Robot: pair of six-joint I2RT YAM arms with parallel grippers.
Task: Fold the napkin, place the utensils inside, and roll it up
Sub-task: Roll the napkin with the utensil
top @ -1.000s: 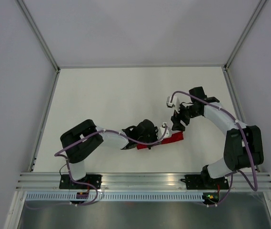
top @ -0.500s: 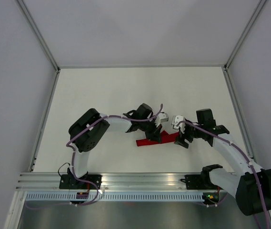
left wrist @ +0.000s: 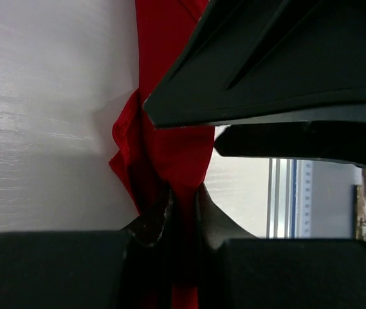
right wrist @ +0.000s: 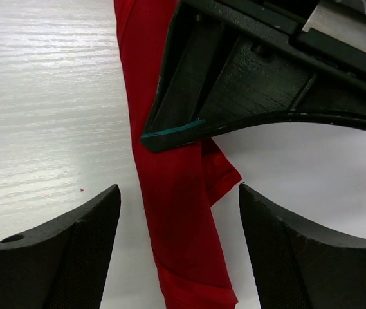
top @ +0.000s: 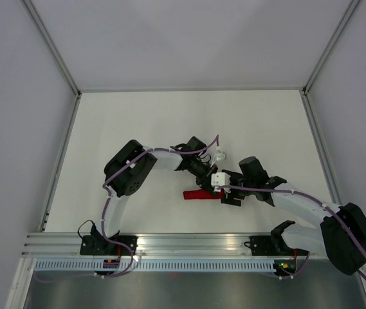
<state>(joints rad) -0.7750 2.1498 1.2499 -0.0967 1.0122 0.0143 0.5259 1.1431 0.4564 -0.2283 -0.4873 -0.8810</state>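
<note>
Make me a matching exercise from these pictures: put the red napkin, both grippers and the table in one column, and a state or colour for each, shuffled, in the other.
Column one:
1. matte red cloth napkin
2. left black gripper
3. right black gripper
4. white table

Column two:
A. open, one finger on each side of the cloth
B. pale, with fine grain lines
C. gathered into a narrow strip
D. shut, pinching the cloth

Pairs: 1-C, 2-D, 3-A, 4-B
</note>
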